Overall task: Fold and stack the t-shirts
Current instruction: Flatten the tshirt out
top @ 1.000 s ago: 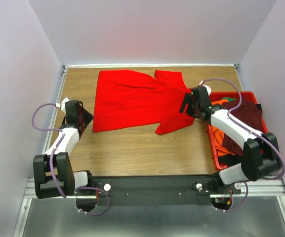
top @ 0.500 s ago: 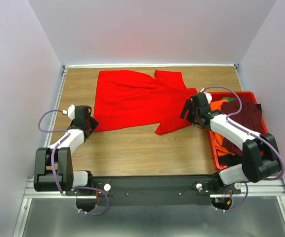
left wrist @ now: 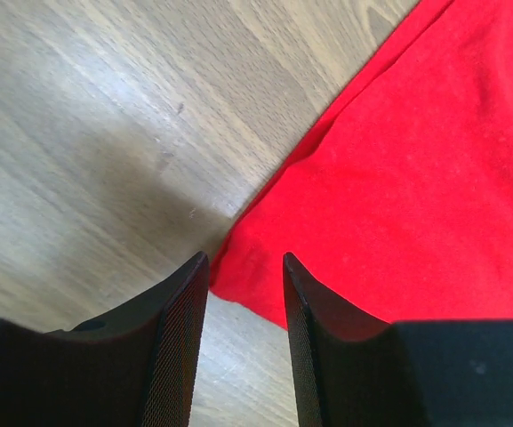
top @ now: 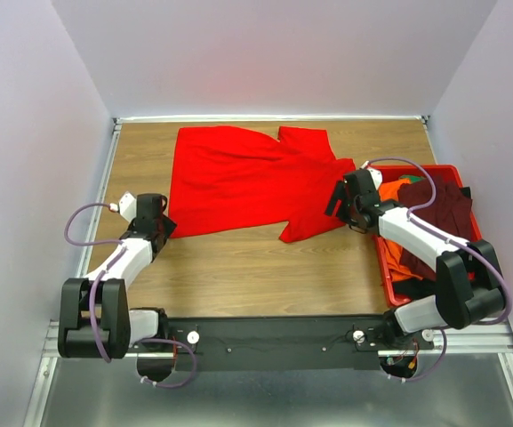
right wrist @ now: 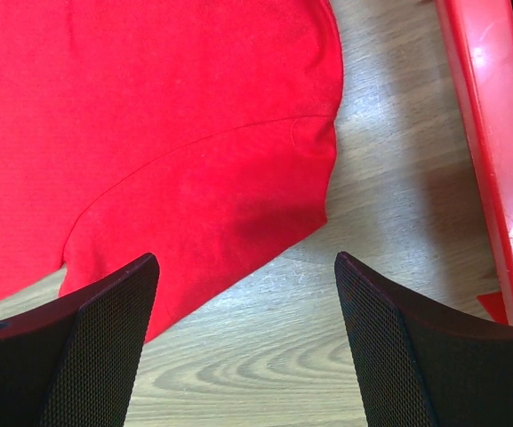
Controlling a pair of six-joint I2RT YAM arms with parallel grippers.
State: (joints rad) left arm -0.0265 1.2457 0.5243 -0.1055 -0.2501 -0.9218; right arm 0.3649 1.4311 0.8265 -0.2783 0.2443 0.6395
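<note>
The task looks barely begun. The bright red t-shirt (top: 238, 182) lies opened out on the far middle of the wooden table (top: 238, 267), slightly askew, with no fold in it that I can see. No stack exists anywhere on the table. The orange t-shirt (top: 398, 267) and the dark maroon t-shirt (top: 443, 209) sit bunched in the red plastic bin (top: 434, 167) at the right edge, not yet taken out.

The left gripper (top: 160, 224) sits low at the red shirt's near left corner. In the left wrist view its jaws stand partly apart with that corner lying in the gap, and they are not clamped on it. The right gripper (top: 338, 197) hovers over the shirt's right sleeve, just left of the bin. Its jaws are spread wide and hold nothing.

By my reading, both arms are lining up for a first grasp. All the folding, the other shirts and the stacking remain to be done.
</note>
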